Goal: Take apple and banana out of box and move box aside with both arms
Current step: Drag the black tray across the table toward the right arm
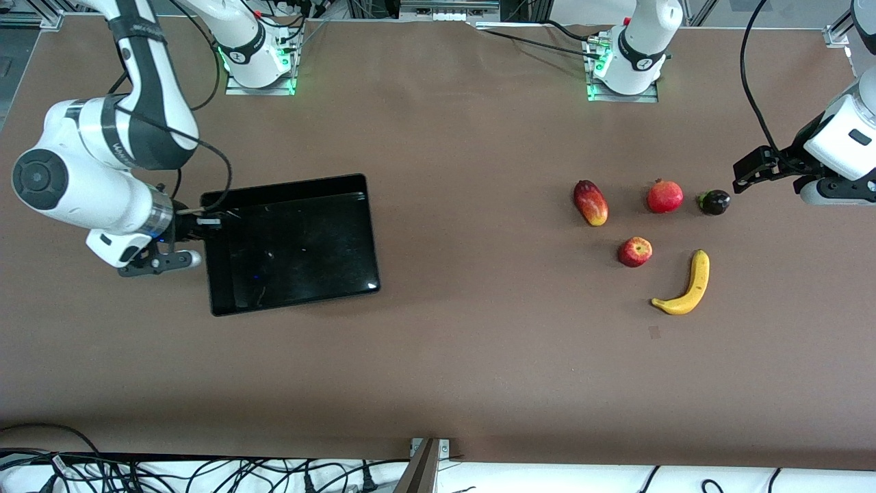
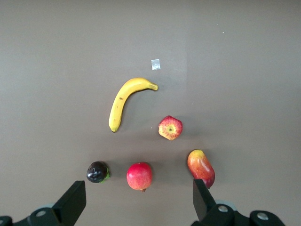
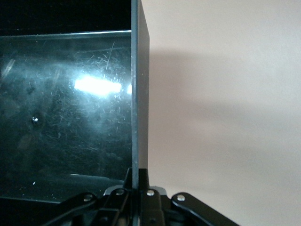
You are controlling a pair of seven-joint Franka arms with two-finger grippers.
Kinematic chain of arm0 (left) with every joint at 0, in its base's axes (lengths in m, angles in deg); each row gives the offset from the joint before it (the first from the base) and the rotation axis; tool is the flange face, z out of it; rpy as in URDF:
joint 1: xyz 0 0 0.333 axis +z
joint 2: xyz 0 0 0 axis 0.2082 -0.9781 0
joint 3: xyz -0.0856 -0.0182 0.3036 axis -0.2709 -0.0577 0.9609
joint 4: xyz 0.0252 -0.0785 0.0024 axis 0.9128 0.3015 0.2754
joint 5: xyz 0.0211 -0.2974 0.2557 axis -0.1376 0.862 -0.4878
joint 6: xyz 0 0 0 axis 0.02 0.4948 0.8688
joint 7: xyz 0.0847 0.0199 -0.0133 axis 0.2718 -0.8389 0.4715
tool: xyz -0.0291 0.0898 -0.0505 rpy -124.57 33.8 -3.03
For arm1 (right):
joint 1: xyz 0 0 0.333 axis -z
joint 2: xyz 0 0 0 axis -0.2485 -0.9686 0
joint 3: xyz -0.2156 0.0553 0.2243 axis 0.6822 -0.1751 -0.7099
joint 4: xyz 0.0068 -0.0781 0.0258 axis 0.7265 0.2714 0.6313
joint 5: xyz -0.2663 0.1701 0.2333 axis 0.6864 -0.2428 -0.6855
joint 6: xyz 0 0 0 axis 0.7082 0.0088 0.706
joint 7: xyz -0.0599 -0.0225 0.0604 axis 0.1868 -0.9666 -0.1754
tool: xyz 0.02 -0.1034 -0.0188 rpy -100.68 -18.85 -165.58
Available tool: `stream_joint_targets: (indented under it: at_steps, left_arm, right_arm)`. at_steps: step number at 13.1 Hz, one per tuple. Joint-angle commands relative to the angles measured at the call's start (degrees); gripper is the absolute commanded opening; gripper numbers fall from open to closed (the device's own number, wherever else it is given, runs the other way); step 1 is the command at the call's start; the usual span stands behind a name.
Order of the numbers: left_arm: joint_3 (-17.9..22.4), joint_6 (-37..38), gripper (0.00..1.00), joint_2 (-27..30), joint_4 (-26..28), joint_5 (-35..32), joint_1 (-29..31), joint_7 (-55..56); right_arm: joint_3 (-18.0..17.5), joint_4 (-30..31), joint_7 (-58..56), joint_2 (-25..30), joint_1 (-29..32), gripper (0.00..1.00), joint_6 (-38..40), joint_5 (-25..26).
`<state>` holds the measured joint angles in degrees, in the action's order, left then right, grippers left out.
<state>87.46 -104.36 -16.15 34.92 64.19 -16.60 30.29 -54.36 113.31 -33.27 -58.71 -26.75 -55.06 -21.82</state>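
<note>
The black box (image 1: 294, 246) hangs in the air over the right arm's end of the table. My right gripper (image 1: 204, 222) is shut on its short wall; the right wrist view shows that thin wall (image 3: 139, 94) pinched between the jaws of the right gripper (image 3: 140, 176). The red apple (image 1: 635, 251) (image 2: 170, 127) and the yellow banana (image 1: 686, 287) (image 2: 124, 101) lie on the table toward the left arm's end. My left gripper (image 1: 742, 174) (image 2: 138, 202) hangs open and empty above the table beside the fruits.
A red-yellow mango (image 1: 590, 203) (image 2: 201, 168), a round pomegranate (image 1: 665, 196) (image 2: 139, 176) and a small dark fruit (image 1: 714, 202) (image 2: 97, 172) lie in a row, farther from the front camera than the apple. A small tape patch (image 1: 655, 333) sits nearer than the banana.
</note>
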Motion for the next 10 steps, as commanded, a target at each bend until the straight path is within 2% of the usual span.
stream_joint_targets:
  at_steps: [1,3,4,7,8,9,10]
  left_arm:
    - [0.4,0.3,1.0,0.8,0.2,-1.3,-0.7,0.7]
    - [0.4,0.3,1.0,0.8,0.2,-1.3,-0.7,0.7]
    - [0.4,0.3,1.0,0.9,0.2,-1.3,-0.7,0.7]
    - [0.4,0.4,1.0,0.9,0.2,-1.3,-0.7,0.7]
    - [0.4,0.4,1.0,0.9,0.2,-1.3,-0.7,0.7]
    - [0.4,0.3,1.0,0.9,0.2,-1.3,-0.7,0.7]
    - [0.4,0.4,1.0,0.9,0.2,-1.3,-0.7,0.7]
  right_arm:
    - [-1.3,14.6,-2.3,5.5,3.1,0.0,-12.3,0.2]
    - [-1.4,20.0,-4.4,3.9,5.5,0.0,-21.9,0.2]
    - [-1.4,21.0,-4.5,2.9,6.0,0.0,-24.2,0.1]
    - [-1.4,21.1,-4.5,1.3,7.0,0.0,-24.8,0.1]
    - [-1.4,20.8,-4.2,1.7,7.1,0.57,-24.6,0.1]
    - [-1.5,20.5,-3.8,2.6,7.1,1.0,-24.4,0.0]
    - [-1.7,20.1,-3.8,4.6,7.1,1.0,-24.3,0.0]
